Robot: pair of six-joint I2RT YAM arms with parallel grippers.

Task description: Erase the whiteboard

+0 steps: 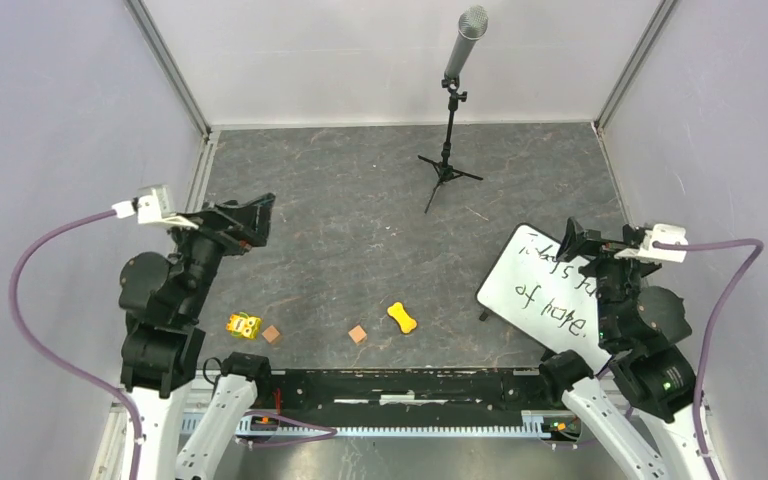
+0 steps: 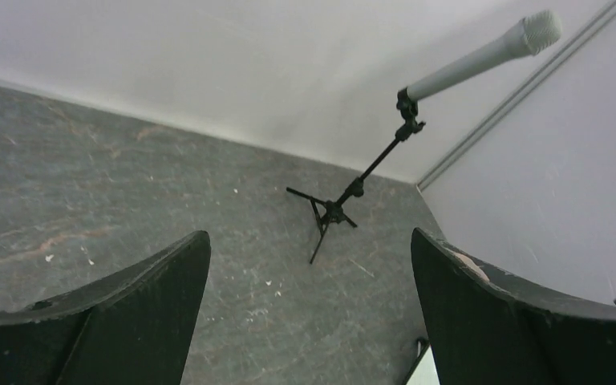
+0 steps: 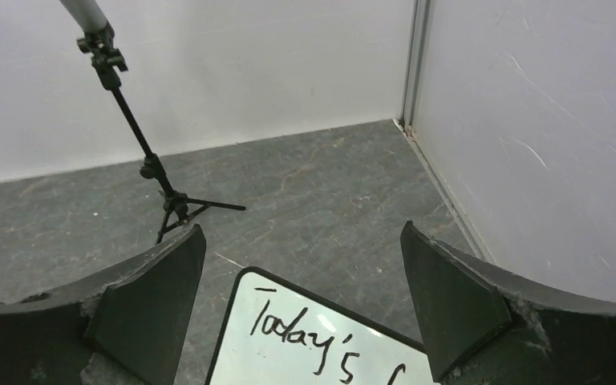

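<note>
Top external view: one whiteboard lies flat on the right side of the dark tabletop, turned at a slant, its near right corner hidden under the right arm. Black handwriting covers it; "Today's" reads clearly in the right wrist view, where the board sits just below the right end effector. That end effector hovers over the board's far edge with its jaws spread wide and nothing between them. The left end effector is well apart from the board, over bare tabletop on the left, equally agape and empty.

I would judge the board light, stiff and slick-faced, so it will likely skate across the tabletop under a sideways wipe. Pinning it by the thin black rim at a free edge, away from the ink, looks the safest hold; pressing hard on the middle seems unnecessary.

By count: one whiteboard, two arms, one microphone stand at the back, two small brown blocks, one yellow bone-shaped piece and one yellow patterned block. I cannot pick out an eraser or cloth for certain.
</note>
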